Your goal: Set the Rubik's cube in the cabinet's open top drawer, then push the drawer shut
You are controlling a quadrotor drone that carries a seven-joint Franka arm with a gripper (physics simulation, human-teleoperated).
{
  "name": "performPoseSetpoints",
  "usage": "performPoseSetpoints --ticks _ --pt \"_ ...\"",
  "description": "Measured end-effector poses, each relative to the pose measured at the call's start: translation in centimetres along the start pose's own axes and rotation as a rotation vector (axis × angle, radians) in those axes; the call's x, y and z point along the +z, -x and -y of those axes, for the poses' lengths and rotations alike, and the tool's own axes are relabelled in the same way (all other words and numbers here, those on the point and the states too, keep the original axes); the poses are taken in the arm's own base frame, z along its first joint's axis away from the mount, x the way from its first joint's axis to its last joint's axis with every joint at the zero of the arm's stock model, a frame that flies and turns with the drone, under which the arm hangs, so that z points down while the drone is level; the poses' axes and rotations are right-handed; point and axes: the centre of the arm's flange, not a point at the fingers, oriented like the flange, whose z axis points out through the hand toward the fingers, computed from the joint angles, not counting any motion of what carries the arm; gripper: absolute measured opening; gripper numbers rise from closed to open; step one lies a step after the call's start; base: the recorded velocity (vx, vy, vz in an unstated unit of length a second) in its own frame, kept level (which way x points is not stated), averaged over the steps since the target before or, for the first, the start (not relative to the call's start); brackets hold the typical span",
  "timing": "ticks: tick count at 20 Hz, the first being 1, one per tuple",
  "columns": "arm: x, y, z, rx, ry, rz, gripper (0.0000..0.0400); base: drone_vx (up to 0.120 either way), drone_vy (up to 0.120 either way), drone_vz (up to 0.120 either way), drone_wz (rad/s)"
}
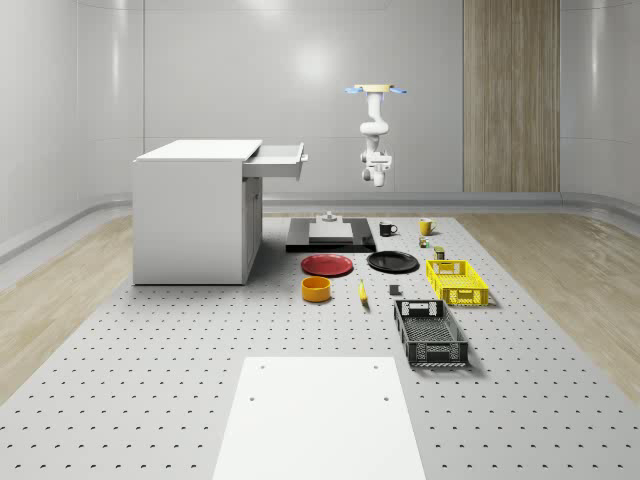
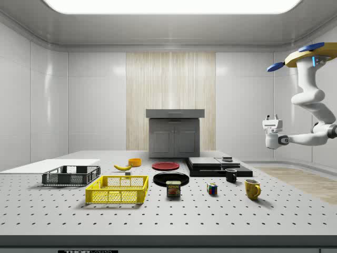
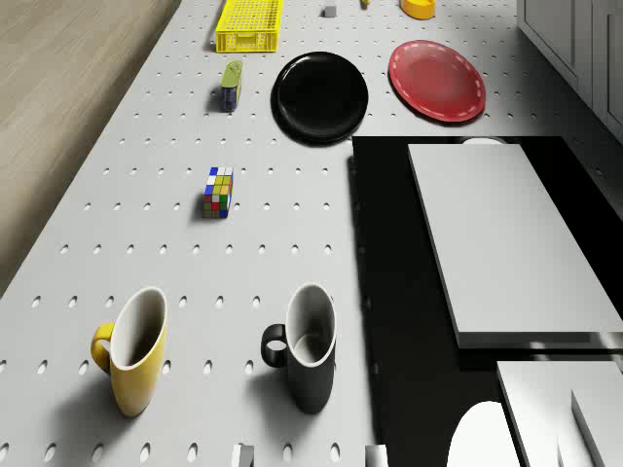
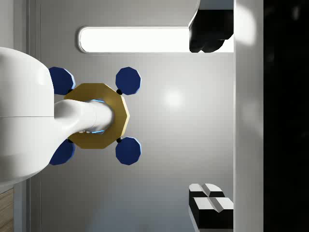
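Observation:
The Rubik's cube [image 3: 218, 192] [image 2: 212, 188] [image 1: 424, 242] lies on the perforated table, apart from the mugs and the can. At the whole-scene view's left stands the white cabinet [image 1: 195, 215] [image 2: 175, 138], its top drawer [image 1: 278, 160] pulled out. The drone [image 1: 376, 90] [image 2: 310, 52] hovers high above the table's far end, near the mugs. Its arm is folded, so the gripper [image 2: 272, 118] [image 4: 212, 116] points up at the drone's underside, far above the cube. The fingers [image 4: 210, 205] stand wide apart, open and holding nothing.
A yellow mug [image 3: 131, 355] and a black mug [image 3: 307, 350] stand near the cube. Beyond it lie a can [image 3: 230, 85], a black plate [image 3: 321, 94], a red plate [image 3: 437, 80] and a yellow crate [image 3: 249, 24]. A black mat with grey slabs [image 3: 506, 243] lies before the cabinet.

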Motion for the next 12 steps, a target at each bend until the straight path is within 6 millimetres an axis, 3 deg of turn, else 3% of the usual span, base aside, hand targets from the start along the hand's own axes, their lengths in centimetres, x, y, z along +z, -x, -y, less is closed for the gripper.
performPoseSetpoints --ticks 7,12 --pt "-5.0 0.2 -0.2 0.000 -0.004 -0.004 0.0400 0.000 0.000 0.000 0.000" --pt "-7.5 0.1 -0.1 0.000 -0.007 -0.007 0.0400 0.000 0.000 0.000 0.000"
